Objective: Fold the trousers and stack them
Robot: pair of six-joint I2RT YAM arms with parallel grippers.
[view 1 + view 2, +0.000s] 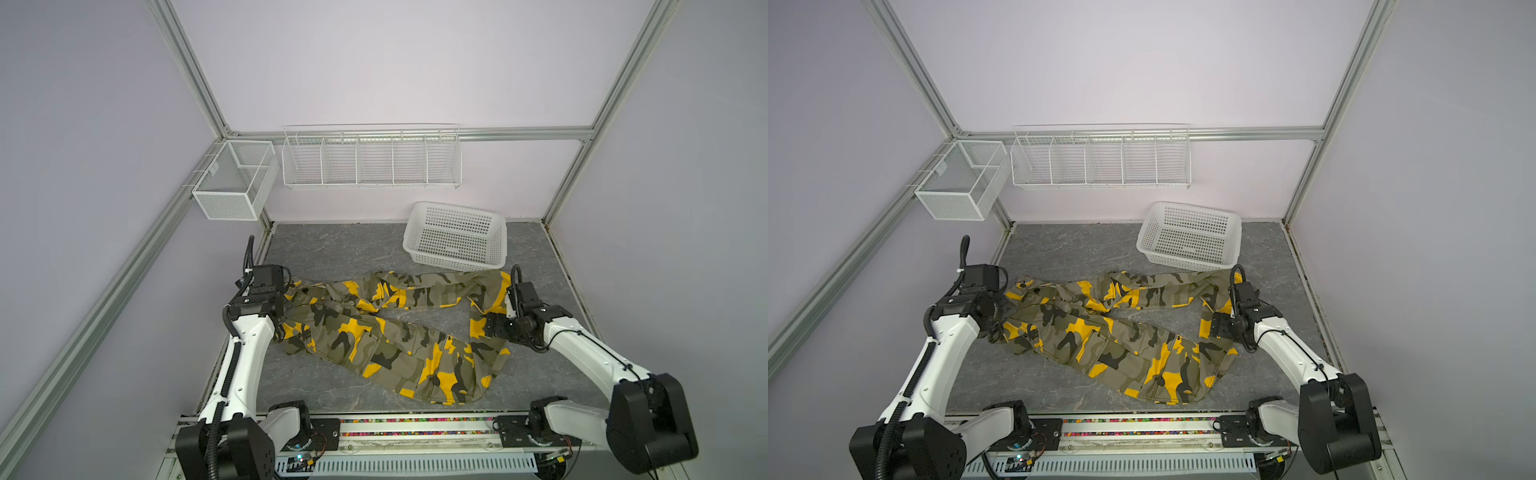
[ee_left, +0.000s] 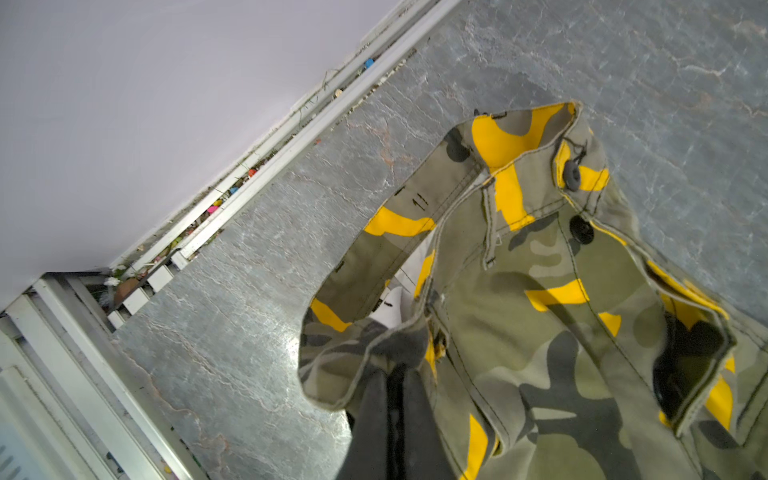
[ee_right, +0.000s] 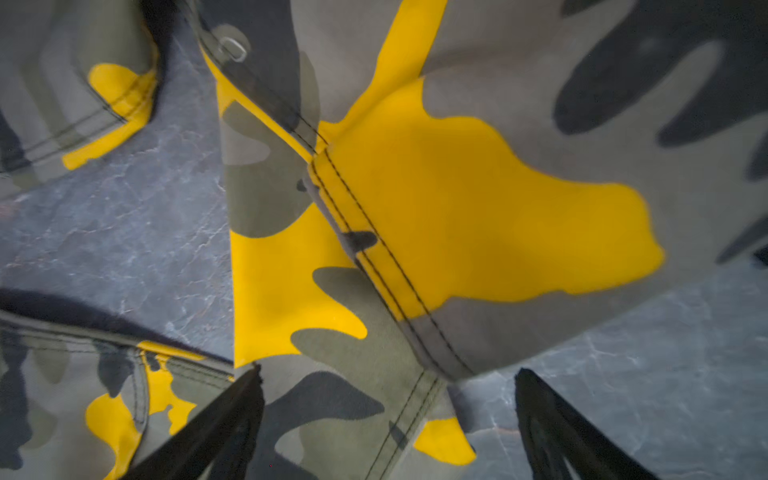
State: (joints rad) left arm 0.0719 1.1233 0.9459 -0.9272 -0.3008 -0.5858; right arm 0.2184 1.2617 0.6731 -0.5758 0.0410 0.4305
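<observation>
The camouflage trousers [image 1: 374,332] [image 1: 1100,332] lie spread on the grey table in both top views, waist at the left. One leg runs to the near right. The other crosses the back, then bends down at the right. My left gripper [image 1: 286,316] [image 1: 998,320] is at the waist. In the left wrist view it [image 2: 395,365] is shut on a fold of the waistband [image 2: 415,232], near the buttons. My right gripper [image 1: 484,326] [image 1: 1210,324] hangs over the bent leg. In the right wrist view it [image 3: 386,372] is open, with cloth [image 3: 457,208] lying loose between its black fingers [image 3: 224,415].
A white plastic basket [image 1: 455,237] [image 1: 1187,237] stands at the back right, close to the far leg. A wire rack [image 1: 370,160] hangs on the back wall, and a mesh box [image 1: 232,183] on the left frame. Bare table [image 1: 332,249] lies behind the trousers.
</observation>
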